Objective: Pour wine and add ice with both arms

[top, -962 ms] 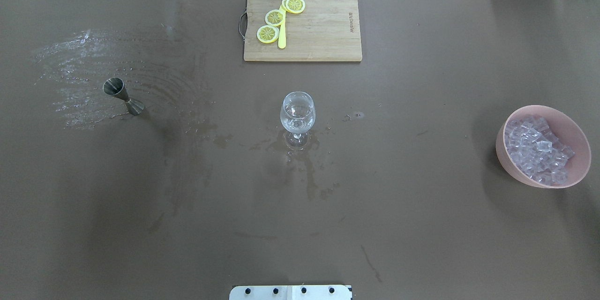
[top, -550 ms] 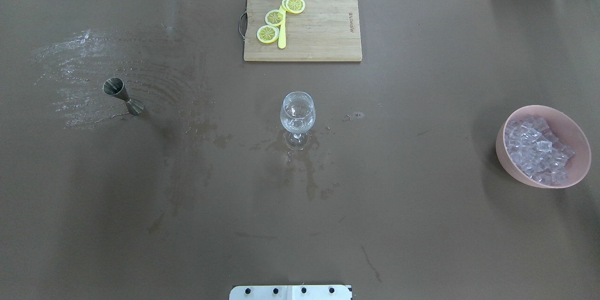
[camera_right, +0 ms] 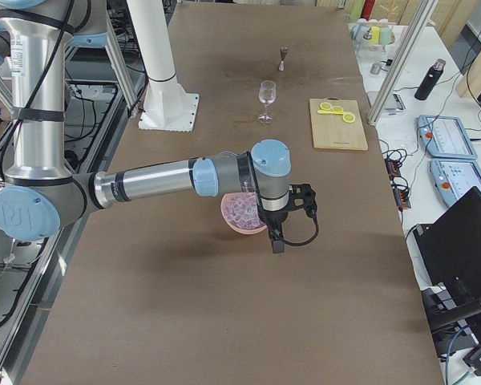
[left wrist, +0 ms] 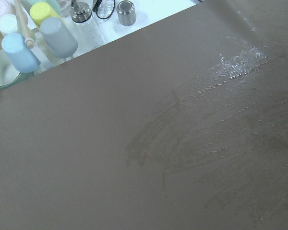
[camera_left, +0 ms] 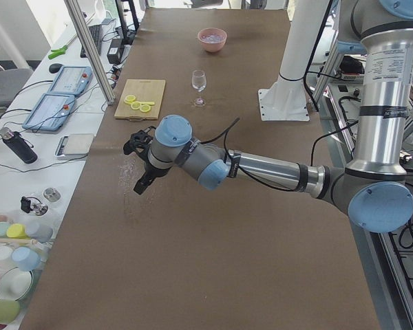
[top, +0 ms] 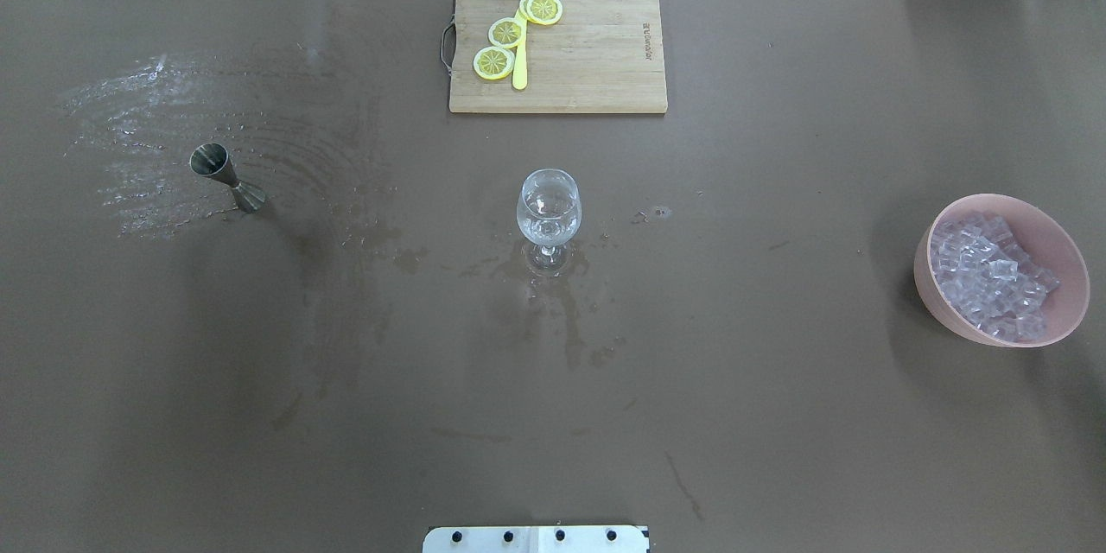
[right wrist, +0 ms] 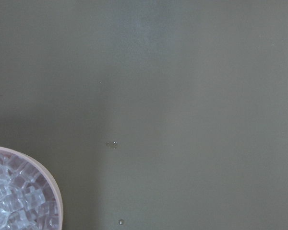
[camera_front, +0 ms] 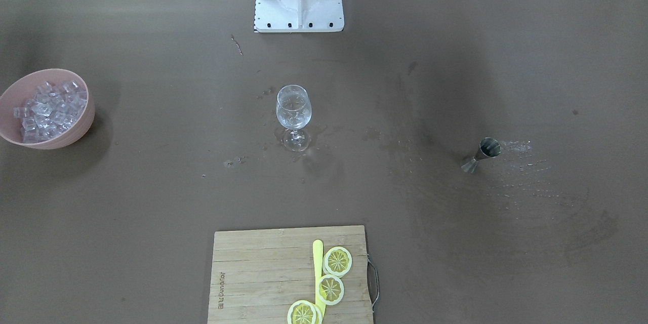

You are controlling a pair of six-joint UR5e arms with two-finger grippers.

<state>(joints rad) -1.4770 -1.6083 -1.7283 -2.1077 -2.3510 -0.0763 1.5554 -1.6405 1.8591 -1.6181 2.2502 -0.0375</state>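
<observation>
My left hand [camera_left: 140,189] hung fingers-down over the tabletop [top: 778,415] at the end of the outstretched left arm [camera_left: 268,168]. With only the side camera showing it, I could not tell whether it was wide or narrow. Its wrist camera looked onto wet streaks [left wrist: 230,76] on the brown surface, with coloured cups [left wrist: 19,48] beyond the tabletop's edge. My right hand [camera_right: 276,245] pointed down from the right arm [camera_right: 152,183], just beside the pink bowl [top: 1061,244] on its operators' side. Again I could not tell how far apart its fingers stood. The ice [top: 989,276] lay heaped in that bowl, near the tabletop's end on the robot's right, and the right wrist camera caught the bowl's rim and some cubes in its lower left corner. The wine glass [top: 549,209] stood upright at the middle of the tabletop, well apart from both hands, with damp marks around its foot. A metal jigger [top: 226,177] stood upright on the robot's left side, at the edge of the wet streaks. Across from the robot a wooden cutting board [top: 596,60] lay flat, carrying lemon slices [top: 494,62] and a slim yellow utensil [top: 519,73] that touched them. The white base block [top: 536,538] sat at the robot's edge of the tabletop.
</observation>
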